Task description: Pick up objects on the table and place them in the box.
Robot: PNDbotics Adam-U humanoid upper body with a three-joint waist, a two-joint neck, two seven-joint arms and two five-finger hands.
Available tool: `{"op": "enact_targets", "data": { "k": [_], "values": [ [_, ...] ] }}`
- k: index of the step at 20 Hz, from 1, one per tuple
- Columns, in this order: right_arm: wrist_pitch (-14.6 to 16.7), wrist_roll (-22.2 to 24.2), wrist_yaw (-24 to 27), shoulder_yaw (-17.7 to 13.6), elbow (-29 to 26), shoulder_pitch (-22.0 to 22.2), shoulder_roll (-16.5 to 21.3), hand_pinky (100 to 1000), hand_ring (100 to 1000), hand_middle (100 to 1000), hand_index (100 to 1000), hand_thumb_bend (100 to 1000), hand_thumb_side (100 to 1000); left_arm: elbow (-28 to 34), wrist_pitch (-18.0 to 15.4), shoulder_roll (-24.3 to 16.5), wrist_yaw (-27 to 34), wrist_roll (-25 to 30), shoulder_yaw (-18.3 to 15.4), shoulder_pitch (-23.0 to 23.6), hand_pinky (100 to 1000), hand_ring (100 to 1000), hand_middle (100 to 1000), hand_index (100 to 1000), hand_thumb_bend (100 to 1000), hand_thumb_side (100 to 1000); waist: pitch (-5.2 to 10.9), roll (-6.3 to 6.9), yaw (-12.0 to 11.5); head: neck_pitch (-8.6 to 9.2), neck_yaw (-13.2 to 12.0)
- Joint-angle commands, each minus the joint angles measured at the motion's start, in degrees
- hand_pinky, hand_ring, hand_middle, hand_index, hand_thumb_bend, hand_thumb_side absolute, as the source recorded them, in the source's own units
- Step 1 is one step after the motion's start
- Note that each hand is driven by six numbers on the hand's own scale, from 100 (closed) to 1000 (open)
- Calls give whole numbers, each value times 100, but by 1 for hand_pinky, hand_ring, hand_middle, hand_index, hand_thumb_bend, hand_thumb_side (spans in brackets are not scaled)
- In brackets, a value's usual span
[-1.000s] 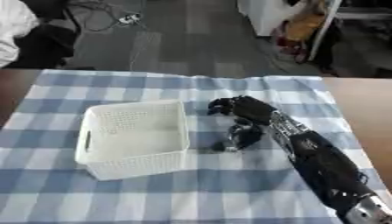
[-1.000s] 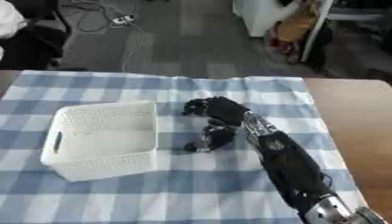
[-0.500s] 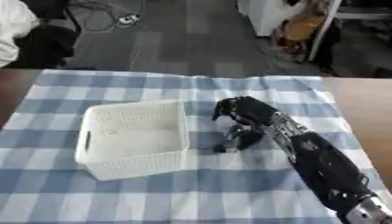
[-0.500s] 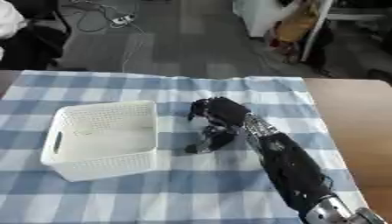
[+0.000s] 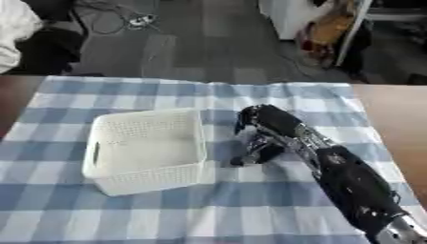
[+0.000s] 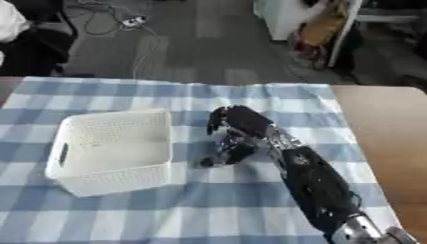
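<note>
I've got the right hand [image 5: 269, 123] out over the middle of the checked cloth [image 5: 208, 209], arm coming in from 5 o'clock; the left hand shows in neither view; the white basket [image 5: 147, 148] sits at 9 o'clock of the hand, just beside it, nothing visible inside it that I can make out.

The fingers [image 5: 244, 119] are curled downward, tips pointing at the cloth; under the palm there is the hand's own dark-tipped thumb, no separate object visible, the thumb tip at 6 o'clock of the fingers and right by the basket's near right corner; I can't tell whether the fingers are clamped on anything, so grip state stays unknown from here.

Versus one second back: the hand has shifted slightly away from the basket wall, towards 3 o'clock, and the fingers look more bunched over the thumb; half a second back it was nearly where it is now, so the motion has mostly stopped; the thumb tip has stayed nearly in place; the basket has not moved either; the whole scene sits the same in both views, so the head has held steady.

Bare brown table [image 5: 396, 119] shows at 3 o'clock past the cloth edge.
</note>
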State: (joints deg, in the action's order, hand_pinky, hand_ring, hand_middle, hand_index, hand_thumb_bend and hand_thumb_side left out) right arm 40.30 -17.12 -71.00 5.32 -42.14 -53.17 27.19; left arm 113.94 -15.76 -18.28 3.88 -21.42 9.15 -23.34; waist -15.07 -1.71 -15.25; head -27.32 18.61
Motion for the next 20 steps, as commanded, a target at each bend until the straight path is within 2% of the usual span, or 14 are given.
{"op": "enact_targets", "data": {
  "k": [1, 5, 7, 8, 9, 10, 11, 12, 13, 14, 17, 20],
  "values": [
    [-64, -18, -80, 23, 12, 25, -2, 100, 231, 493, 565, 671, 787, 65, -17, -21, 14, 4, 7, -71, 768, 612, 944, 742, 102, 882, 58, 29, 6, 41, -29],
    [-110, -146, -236, 32, 39, 76, -76, 100, 235, 489, 556, 666, 805, 65, -18, -20, 17, 8, 12, -75, 768, 612, 944, 742, 102, 882, 51, 32, 3, 29, -40],
    [-109, -249, -269, 17, 64, 95, -111, 100, 180, 429, 486, 588, 776, 65, -17, -20, 18, 10, 14, -77, 768, 612, 945, 742, 102, 882, 50, 32, 2, 25, -53],
    [-96, -314, -278, 13, 70, 101, -120, 100, 131, 334, 430, 499, 769, 65, -17, -20, 18, 10, 15, -77, 768, 612, 945, 742, 102, 882, 50, 31, 2, 25, -58],
    [-78, -386, -285, 11, 72, 107, -124, 100, 131, 334, 430, 499, 769, 65, -17, -21, 19, 10, 15, -77, 768, 612, 945, 742, 102, 882, 50, 31, 3, 25, -62],
    [-59, -451, -293, 10, 79, 114, -129, 100, 100, 175, 325, 426, 734, 65, -17, -21, 20, 11, 17, -77, 768, 612, 945, 742, 102, 882, 50, 31, 4, 24, -66],
    [-30, -521, -291, 9, 85, 124, -138, 100, 100, 211, 354, 440, 746, 65, -16, -22, 20, 12, 18, -77, 768, 612, 945, 742, 102, 882, 51, 31, 6, 22, -68],
    [-2, -581, -293, 10, 93, 135, -145, 100, 100, 100, 244, 372, 692, 65, -15, -22, 20, 14, 20, -77, 768, 612, 945, 742, 103, 883, 51, 32, 7, 23, -69],
    [43, -648, -282, 10, 101, 152, -156, 100, 100, 100, 253, 344, 682, 65, -15, -22, 20, 15, 20, -77, 768, 612, 945, 742, 101, 883, 50, 33, 9, 23, -71],
    [97, -715, -258, 6, 118, 172, -169, 100, 100, 100, 185, 350, 624, 65, -15, -22, 20, 15, 20, -78, 768, 612, 945, 742, 103, 883, 49, 36, 11, 23, -74],
    [292, -790, -33, -20, 281, 239, -220, 100, 100, 100, 128, 354, 471, 65, -17, -22, 21, 15, 20, -78, 768, 612, 946, 743, 103, 884, 45, 42, 18, 18, -87],
    [519, -585, 319, -36, 476, 294, -243, 100, 100, 100, 114, 291, 476, 65, -15, -23, 20, 14, 20, -74, 768, 613, 946, 743, 103, 884, 41, 48, 28, 10, -98]
  ]
}}
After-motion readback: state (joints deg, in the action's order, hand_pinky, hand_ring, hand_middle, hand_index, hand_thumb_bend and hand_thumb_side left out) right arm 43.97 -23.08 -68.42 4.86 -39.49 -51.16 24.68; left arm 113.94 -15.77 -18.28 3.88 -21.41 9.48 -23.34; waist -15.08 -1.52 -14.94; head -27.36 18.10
